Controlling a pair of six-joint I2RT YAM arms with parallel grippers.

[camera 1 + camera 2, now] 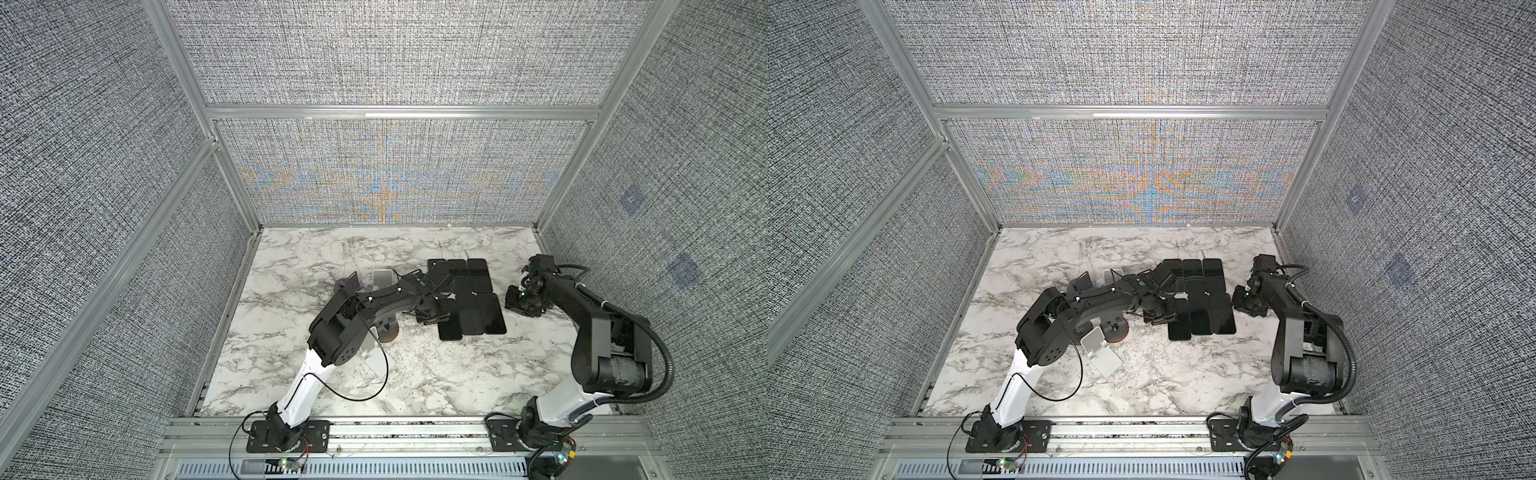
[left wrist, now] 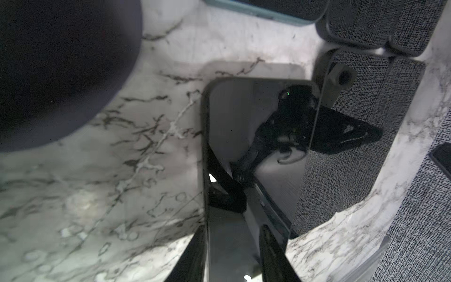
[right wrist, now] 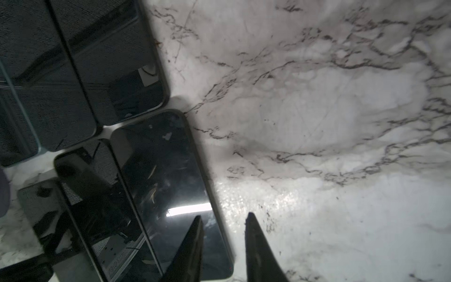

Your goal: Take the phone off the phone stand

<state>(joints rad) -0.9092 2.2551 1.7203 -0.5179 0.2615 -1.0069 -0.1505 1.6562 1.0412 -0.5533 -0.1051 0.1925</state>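
Left gripper (image 1: 432, 318), in both top views, sits low over the phone (image 1: 451, 330). That phone lies flat on the table (image 1: 332, 257) at the left end of the near row of phones (image 1: 478, 270), to the right of the white stand (image 1: 376, 360). Our right gripper (image 1: 523, 305) hangs just right of that group.

From the left wrist we see one finger at the phone's edge and the other over its face; they do not clamp it.

From the right wrist, the right gripper stands apart, one finger over a phone's edge.

no legible text, label, brand, number or sign anywhere in view
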